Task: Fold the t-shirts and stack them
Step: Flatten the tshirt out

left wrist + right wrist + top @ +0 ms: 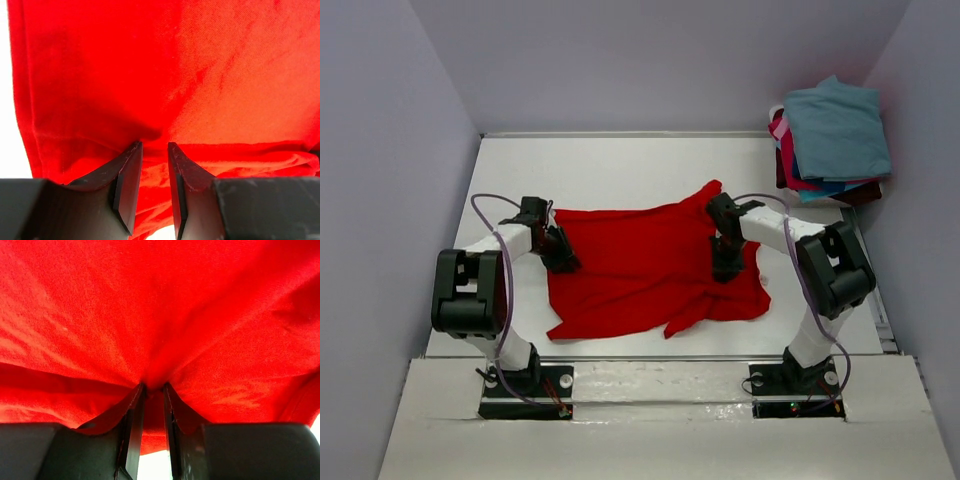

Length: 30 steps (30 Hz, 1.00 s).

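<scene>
Top external view: we see the red t-shirt spread on the table; left gripper and right gripper each pinch its cloth, jaws narrowly apart.

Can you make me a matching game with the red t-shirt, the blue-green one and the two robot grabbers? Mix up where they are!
Things:
1. red t-shirt
2. teal-blue t-shirt
3. left gripper
4. right gripper

Places or states:
A. on top of the pile in the far right corner
B. at the red shirt's left edge
C. spread out in the middle of the table
D. pinching the red shirt near its right side

Pairs: 1-C, 2-A, 3-B, 4-D
</scene>
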Motion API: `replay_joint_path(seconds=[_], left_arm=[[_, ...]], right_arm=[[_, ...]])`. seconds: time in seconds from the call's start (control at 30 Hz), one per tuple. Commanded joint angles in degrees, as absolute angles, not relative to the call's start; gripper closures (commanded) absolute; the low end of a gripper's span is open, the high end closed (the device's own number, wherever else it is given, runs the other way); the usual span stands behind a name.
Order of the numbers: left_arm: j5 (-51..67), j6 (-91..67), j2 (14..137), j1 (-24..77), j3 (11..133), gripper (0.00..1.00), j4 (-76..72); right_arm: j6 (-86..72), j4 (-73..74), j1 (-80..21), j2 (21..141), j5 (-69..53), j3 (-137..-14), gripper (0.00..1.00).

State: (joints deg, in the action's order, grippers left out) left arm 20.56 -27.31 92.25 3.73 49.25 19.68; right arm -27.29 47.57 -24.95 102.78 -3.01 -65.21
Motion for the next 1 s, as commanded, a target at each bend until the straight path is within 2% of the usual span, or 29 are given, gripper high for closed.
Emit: replay_joint_path(seconds=[0.0, 0.17, 0.33, 0.37, 0.4, 0.43, 0.47, 0.53, 0.77, 0.97], left_arm=[[21.09, -26.28, 87.89, 3.25, 47.11, 0.61, 23.20], [20.48, -25.67, 85.52, 3.25, 48.24, 0.59, 25.40], [18.64, -24.96, 83.76, 3.25, 55.01, 0.51, 29.44], [18.46, -24.53, 83.67, 3.25, 57.54, 0.49, 29.88], [17.76, -24.35, 83.76, 3.25, 58.87, 0.48, 30.32], [17.41, -24.26, 83.93, 3.25, 59.93, 0.45, 31.11], [17.05, -24.08, 84.46, 3.25, 61.86, 0.43, 31.20], [17.05, -24.26, 85.34, 3.25, 63.27, 0.38, 30.85], [19.16, -26.37, 93.16, 3.25, 66.71, 0.40, 26.28], [17.93, -25.66, 101.24, 3.25, 70.31, 0.40, 24.26]], right_arm=[[-29.88, 49.92, -26.37, 99.94, -3.70, -61.61, 0.73], [-31.55, 51.68, -26.37, 97.47, -0.53, -64.85, 0.72], [-32.08, 53.08, -26.37, 97.38, 3.95, -76.09, 0.50], [-32.08, 53.09, -26.37, 97.73, 4.22, -77.85, 0.43], [-31.91, 53.35, -26.37, 98.78, 5.18, -79.70, 0.28], [-31.90, 53.70, -26.37, 99.49, 5.71, -83.72, 0.23], [-31.56, 53.88, -26.37, 100.10, 6.32, -85.59, 0.00], [-31.20, 53.88, -26.37, 102.21, 6.85, -88.75, 0.00], [-30.59, 55.63, -26.37, 110.64, 7.47, -100.89, 0.01], [-30.93, 54.93, -23.83, 117.49, 8.53, -106.60, 0.21]])
